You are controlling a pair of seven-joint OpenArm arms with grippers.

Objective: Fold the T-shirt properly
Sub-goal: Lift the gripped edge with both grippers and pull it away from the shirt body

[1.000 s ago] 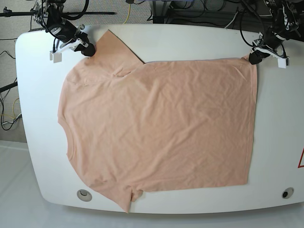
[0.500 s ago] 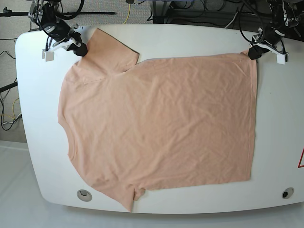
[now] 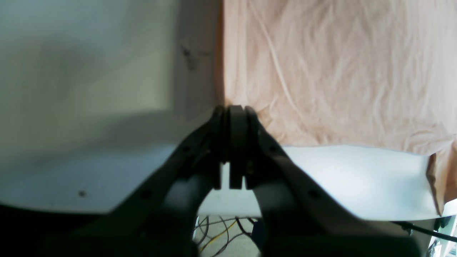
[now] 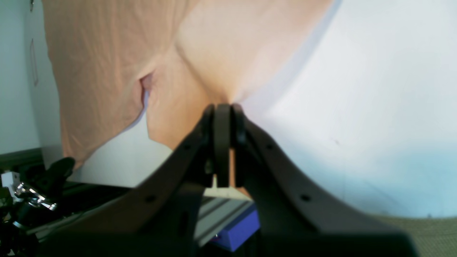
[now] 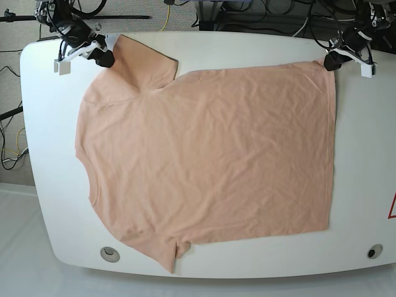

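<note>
Two claws held the T-shirt (image 5: 204, 161) at its far edge, and we judged that this was done to pull the cloth out flat over the white bench (image 5: 365, 154) before any fold was made. We had the left claw (image 5: 332, 62) pinched fully closed on the far hem corner, at the right of the base view; in its own wrist view the jaws met with no gap at the very edge of the fabric, so only a small bite of cloth was taken. We had the right claw (image 5: 103, 59) closed just as tight on the outer edge of the far sleeve, at the left of the base view, and the wrist camera there showed the sleeve drawn into a taut cone running down into the jaws. With both grips set at opposite ends of the same long side, the shirt was kept stretched between them, which we took to be why the body lay broad and mostly smooth, with only light wrinkles. The garment lay spread across the middle of the bench, collar end toward the left of the base view and hem toward the right, the near sleeve (image 5: 167, 253) reaching the front rim of the bench. No fold had yet been made, so we judged the task to be at its laying-out stage. The small bites risked slipping if the pull grew harder. We could not see any logo on the upper face.
</note>
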